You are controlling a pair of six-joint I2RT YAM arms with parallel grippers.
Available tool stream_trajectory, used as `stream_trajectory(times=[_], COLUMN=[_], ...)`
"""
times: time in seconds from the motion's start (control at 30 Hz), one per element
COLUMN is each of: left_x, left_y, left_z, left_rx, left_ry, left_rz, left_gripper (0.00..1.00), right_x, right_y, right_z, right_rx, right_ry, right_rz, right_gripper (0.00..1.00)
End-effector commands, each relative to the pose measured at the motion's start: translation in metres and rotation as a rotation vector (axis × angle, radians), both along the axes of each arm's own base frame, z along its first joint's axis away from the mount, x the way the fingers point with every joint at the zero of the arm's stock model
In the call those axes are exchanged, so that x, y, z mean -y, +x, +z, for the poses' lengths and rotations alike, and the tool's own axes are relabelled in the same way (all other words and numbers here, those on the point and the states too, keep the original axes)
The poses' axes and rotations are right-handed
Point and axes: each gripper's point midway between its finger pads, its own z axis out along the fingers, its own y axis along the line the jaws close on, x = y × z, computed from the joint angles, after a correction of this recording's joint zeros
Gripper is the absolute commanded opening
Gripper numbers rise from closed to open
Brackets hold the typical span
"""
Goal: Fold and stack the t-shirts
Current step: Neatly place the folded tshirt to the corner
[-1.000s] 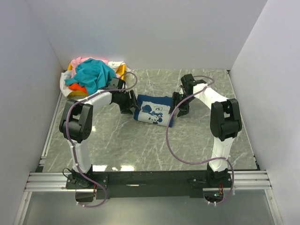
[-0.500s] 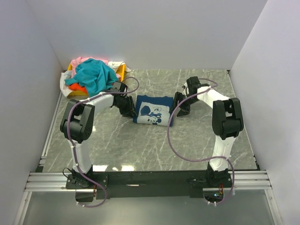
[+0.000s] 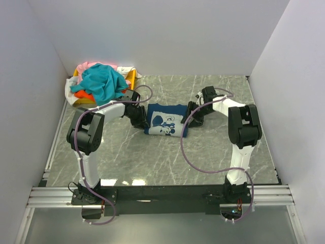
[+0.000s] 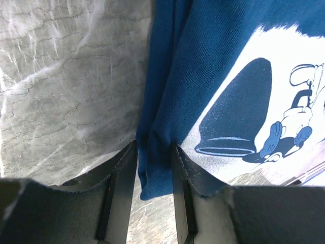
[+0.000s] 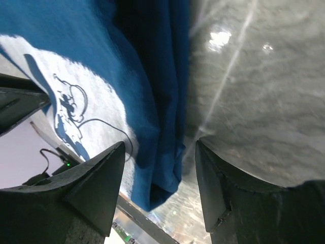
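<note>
Currently left gripper point(image 4: 154, 168) pinches the left edge of the folded navy t-shirt point(image 3: 165, 118), right gripper point(image 5: 160, 173) straddles its right edge, fingers wide, presumably to lift both sides together; other t-shirts point(image 3: 99, 81) heaped off its far-left corner

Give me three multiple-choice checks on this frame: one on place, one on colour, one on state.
1. Where is the heap of shirts?
A) far left corner of the table
B) near right corner
C) between the two arms

2. What colour is the shirt on top of that heap?
A) white
B) teal
C) black

3. What is the left gripper doing?
A) hanging open above bare table
B) clamped on the edge of the navy shirt
C) open around a teal shirt

Answers:
1 A: the heap lies at the top left of the overhead view.
2 B: teal cloth covers the rest.
3 B: the wrist view shows both fingers pressed on a blue fold.
</note>
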Motion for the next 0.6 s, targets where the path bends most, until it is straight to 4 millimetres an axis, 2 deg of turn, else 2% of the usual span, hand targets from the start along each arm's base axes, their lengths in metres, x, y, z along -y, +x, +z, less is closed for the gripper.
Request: stream_trajectory(times=[0.0, 0.2, 0.37, 0.47, 0.57], left_x=[-0.001, 0.001, 0.002, 0.003, 0.004], left_y=[-0.006, -0.007, -0.007, -0.006, -0.005], left_z=[-0.011, -0.010, -0.008, -0.007, -0.006], left_rx=[-0.014, -0.011, -0.007, -0.004, 0.001], left_ry=[0.025, 0.017, 0.013, 0.008, 0.006], left_rz=[-0.022, -0.022, -0.023, -0.023, -0.023], left_gripper=[0.38, 0.37, 0.37, 0.37, 0.39], right_x=[-0.008, -0.016, -0.024, -0.027, -0.025], right_y=[0.004, 0.002, -0.001, -0.002, -0.002], right_z=[-0.005, -0.014, -0.019, -0.021, -0.022], right_rx=[0.016, -0.002, -0.011, -0.017, -0.018], right_ry=[0.042, 0.055, 0.057, 0.052, 0.031], right_rz=[0.013, 0.021, 0.040, 0.048, 0.044], right_gripper=[0.64, 0.64, 0.58, 0.52, 0.41])
